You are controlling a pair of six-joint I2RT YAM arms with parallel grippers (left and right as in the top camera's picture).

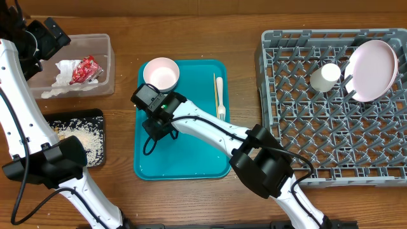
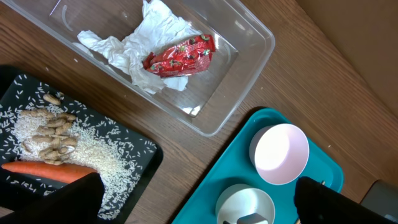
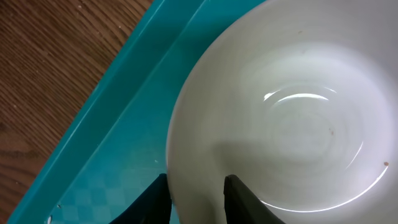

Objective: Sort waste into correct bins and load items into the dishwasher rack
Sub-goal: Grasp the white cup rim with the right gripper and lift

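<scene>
Nearest on the left, the black tray (image 1: 98, 114) holds rice (image 2: 106, 158) and a carrot (image 2: 43, 169). Beside it on the teal tray (image 1: 191, 152), the right gripper (image 3: 196, 196) is at a bowl (image 3: 292, 124) on the tray's left part. Its jaws are apart and straddle the rim, one finger inside and one outside, not pinched shut.

The bowl sits upright, mouth up; being round, it has no long axis.

The rim is thin and glossy, so I judge that a pinch at one edge could slip. The bowl could also swing down on lifting, since all its weight hangs to one side. A swing could knock the second bowl (image 1: 160, 73), just beyond it on the tray.

To the right, a fork (image 1: 220, 95) and a stick (image 1: 214, 86) lie side by side. Both run near to far, the fork's tines pointing near.

Far left, the clear tub (image 1: 109, 63) holds napkins (image 2: 143, 46) and a wrapper (image 2: 180, 56). The left gripper (image 1: 39, 39) hangs above it, fingers wide apart and holding nothing.

On the right, the rack (image 1: 331, 140) carries a cup (image 1: 325, 76) and a tilted plate (image 1: 374, 69) at its far side.
</scene>
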